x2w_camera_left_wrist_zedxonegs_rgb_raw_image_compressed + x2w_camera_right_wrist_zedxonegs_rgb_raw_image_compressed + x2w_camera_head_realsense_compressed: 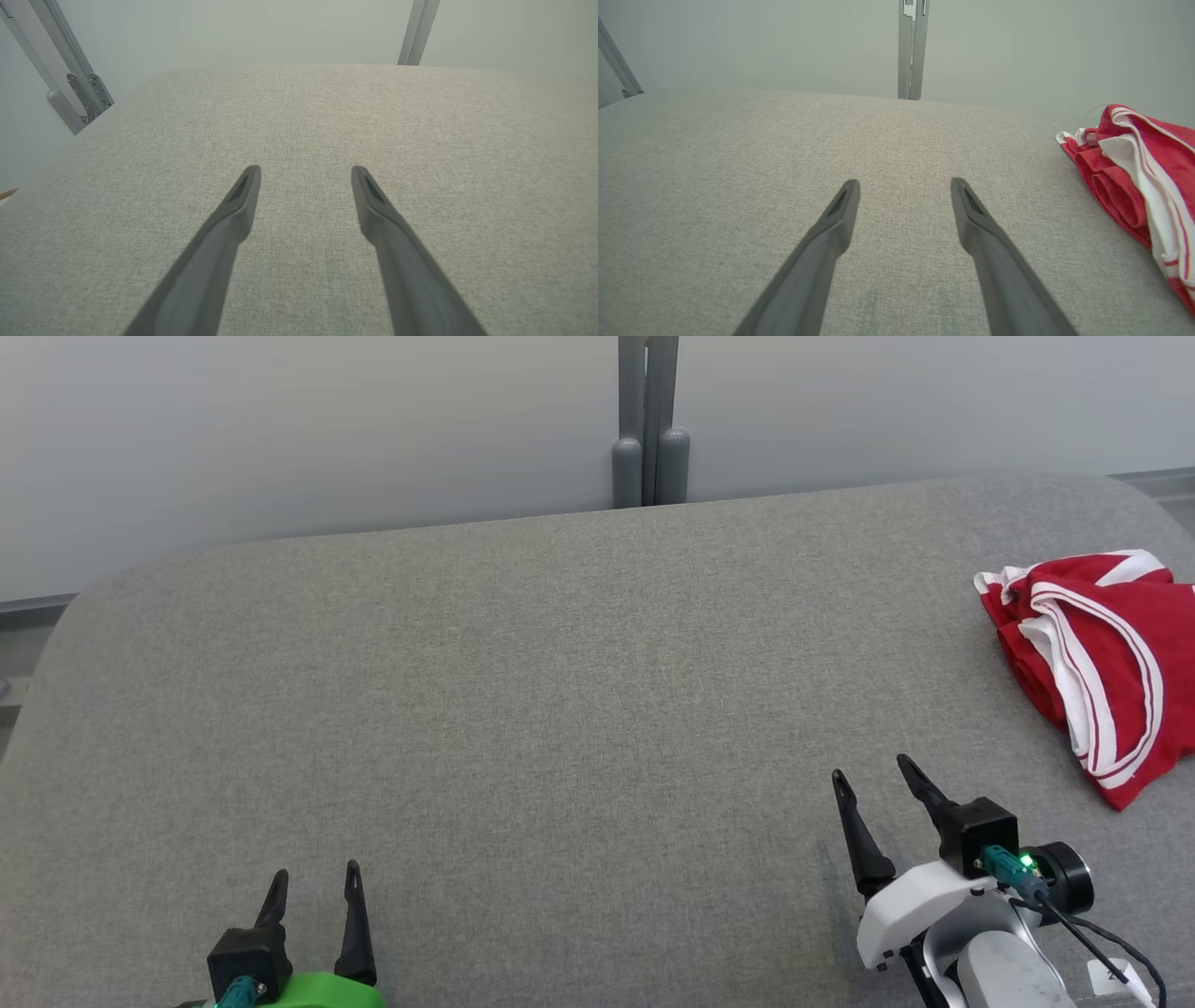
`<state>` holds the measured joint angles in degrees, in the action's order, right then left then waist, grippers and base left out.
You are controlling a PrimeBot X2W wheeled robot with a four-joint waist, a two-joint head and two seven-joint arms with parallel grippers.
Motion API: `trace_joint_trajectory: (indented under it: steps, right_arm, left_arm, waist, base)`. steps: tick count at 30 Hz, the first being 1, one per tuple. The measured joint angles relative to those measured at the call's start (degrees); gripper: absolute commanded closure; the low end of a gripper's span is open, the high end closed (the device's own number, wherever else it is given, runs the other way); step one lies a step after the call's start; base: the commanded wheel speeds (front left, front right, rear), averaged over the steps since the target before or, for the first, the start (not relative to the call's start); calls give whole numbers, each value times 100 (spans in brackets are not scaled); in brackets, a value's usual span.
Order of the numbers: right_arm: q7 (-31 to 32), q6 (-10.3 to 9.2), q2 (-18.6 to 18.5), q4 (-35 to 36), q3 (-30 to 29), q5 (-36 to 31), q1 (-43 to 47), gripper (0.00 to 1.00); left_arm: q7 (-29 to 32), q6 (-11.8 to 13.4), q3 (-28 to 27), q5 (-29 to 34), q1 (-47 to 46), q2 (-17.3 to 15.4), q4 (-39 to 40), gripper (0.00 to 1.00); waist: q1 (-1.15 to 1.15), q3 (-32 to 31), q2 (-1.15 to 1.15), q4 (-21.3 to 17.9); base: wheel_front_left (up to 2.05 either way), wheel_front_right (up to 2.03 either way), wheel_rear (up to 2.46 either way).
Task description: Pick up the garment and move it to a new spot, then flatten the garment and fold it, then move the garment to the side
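Observation:
The garment (1097, 653) is red cloth with white stripes, bunched in folds at the far right of the grey fabric surface (560, 709); part of it runs past the head view's right edge. The right wrist view has the garment (1143, 177) at its right side. My right gripper (873, 775) stands open at the lower right, to the left of and nearer than the garment, apart from it, with nothing between its fingers (840, 210). My left gripper (316, 877) is open at the lower left, far from the garment, and empty (306, 172).
A pale wall with a grey upright post (649, 420) stands behind the surface's far edge. The surface's corners are rounded at the left and right. A metal bracket (88, 93) shows past the surface's corner in the left wrist view.

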<state>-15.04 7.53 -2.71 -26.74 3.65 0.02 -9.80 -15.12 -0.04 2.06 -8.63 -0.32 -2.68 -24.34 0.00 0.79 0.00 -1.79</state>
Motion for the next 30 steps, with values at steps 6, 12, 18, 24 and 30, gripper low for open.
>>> trace_joint_trajectory:
  steps: [6,12,18,24,30]
  right_arm:
    - [0,0,-1,13,13,25,-1,0]
    - [0,0,-1,18,30,38,-4,0]
    - [0,0,-1,22,44,41,-15,0]
    - [7,0,19,-135,54,40,114,100]
    - [169,0,27,-247,-27,466,235,100]
  left_arm:
    - [0,-21,-11,0,-1,-1,3,0]
    - [0,-47,-22,0,-2,-1,15,0]
    - [0,-63,-36,0,-2,-1,30,0]
    - [1,-103,-22,0,16,13,-104,100]
    - [172,-118,-79,-383,30,25,-214,100]
  waist:
    - [0,3,0,15]
    - [0,5,0,30]
    - [0,6,0,40]
    - [0,10,0,45]
    - [0,7,0,50]
  base:
    - [0,0,0]
    - [0,0,0]
    - [0,0,0]
    - [0,0,0]
    - [0,0,0]
